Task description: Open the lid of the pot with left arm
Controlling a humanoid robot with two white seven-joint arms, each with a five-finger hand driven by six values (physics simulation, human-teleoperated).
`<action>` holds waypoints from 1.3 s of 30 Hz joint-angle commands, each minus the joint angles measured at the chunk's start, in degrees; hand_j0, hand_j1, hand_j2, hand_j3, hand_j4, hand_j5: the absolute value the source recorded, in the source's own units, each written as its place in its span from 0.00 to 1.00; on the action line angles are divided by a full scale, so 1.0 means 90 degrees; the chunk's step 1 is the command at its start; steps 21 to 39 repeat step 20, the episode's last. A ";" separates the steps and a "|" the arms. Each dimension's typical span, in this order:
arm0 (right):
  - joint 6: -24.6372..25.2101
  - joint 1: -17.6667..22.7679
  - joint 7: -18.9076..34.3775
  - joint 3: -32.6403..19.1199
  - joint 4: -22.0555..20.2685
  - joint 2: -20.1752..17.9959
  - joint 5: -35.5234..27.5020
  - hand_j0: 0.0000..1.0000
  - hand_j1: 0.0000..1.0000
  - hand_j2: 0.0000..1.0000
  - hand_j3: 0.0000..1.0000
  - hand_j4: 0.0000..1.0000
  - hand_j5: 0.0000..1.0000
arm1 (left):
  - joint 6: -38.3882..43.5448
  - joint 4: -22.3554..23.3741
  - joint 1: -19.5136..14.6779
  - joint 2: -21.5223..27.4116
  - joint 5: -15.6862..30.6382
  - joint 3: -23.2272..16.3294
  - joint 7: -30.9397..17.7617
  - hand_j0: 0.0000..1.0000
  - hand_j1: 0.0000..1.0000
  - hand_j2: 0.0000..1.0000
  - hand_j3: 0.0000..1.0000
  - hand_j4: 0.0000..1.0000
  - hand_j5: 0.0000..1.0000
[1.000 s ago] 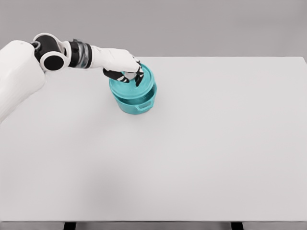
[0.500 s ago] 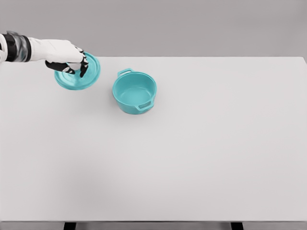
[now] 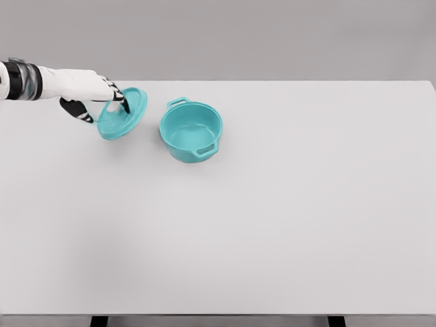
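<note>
A white robot arm reaches in from the left side of the head view, its left robot hand [image 3: 102,101] open at the teal lid [image 3: 123,113] of a cooking pot. The dark thumb is spread away from the knob at the lid's middle, and the lid is tilted, its far rim higher than its near rim, over the far left part of the desk [image 3: 286,225]. Whether the lid's low edge touches the desk surface cannot be told from this angle.

The teal pot [image 3: 191,131] stands upright and uncovered just to the right of the lid, apart from it, near the far edge of the desk and left of its centre. Its pale interior is open to view. One loop handle points toward the far left corner, the other toward the near side, facing the camera.

The white desk fills most of the frame beneath a plain grey backdrop. Two dark legs [image 3: 99,321] show under its near edge, one toward each corner. The right arm does not appear.
</note>
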 commanded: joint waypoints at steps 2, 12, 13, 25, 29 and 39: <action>0.0000 0.0010 0.0001 0.0000 0.0000 -0.0001 0.0000 1.00 1.00 1.00 1.00 1.00 1.00 | 0.0016 0.0034 0.0000 -0.0005 0.0018 0.0011 0.0003 0.91 0.91 0.91 0.91 0.91 0.91; 0.0000 0.0000 0.0001 0.0000 0.0000 -0.0001 0.0000 1.00 1.00 1.00 1.00 1.00 1.00 | 0.0016 0.0073 0.0000 0.0239 0.0116 0.0011 0.0003 1.00 1.00 1.00 1.00 1.00 1.00; 0.0000 0.0000 0.0001 0.0000 0.0000 -0.0001 0.0000 1.00 1.00 1.00 1.00 1.00 1.00 | 0.0016 0.0297 0.0010 0.0395 0.0145 0.0001 0.0003 1.00 1.00 1.00 1.00 1.00 1.00; 0.0000 0.0000 0.0001 0.0000 0.0000 -0.0001 0.0000 1.00 1.00 1.00 1.00 1.00 1.00 | 0.0016 0.0737 0.0049 0.0503 0.0155 0.0021 0.0003 1.00 1.00 1.00 1.00 1.00 1.00; 0.0000 0.0000 0.0001 0.0000 0.0000 -0.0001 0.0000 1.00 1.00 1.00 1.00 1.00 1.00 | 0.0016 0.0737 0.0049 0.0503 0.0155 0.0021 0.0003 1.00 1.00 1.00 1.00 1.00 1.00; 0.0000 0.0000 0.0001 0.0000 0.0000 -0.0001 0.0000 1.00 1.00 1.00 1.00 1.00 1.00 | 0.0016 0.0737 0.0049 0.0503 0.0155 0.0021 0.0003 1.00 1.00 1.00 1.00 1.00 1.00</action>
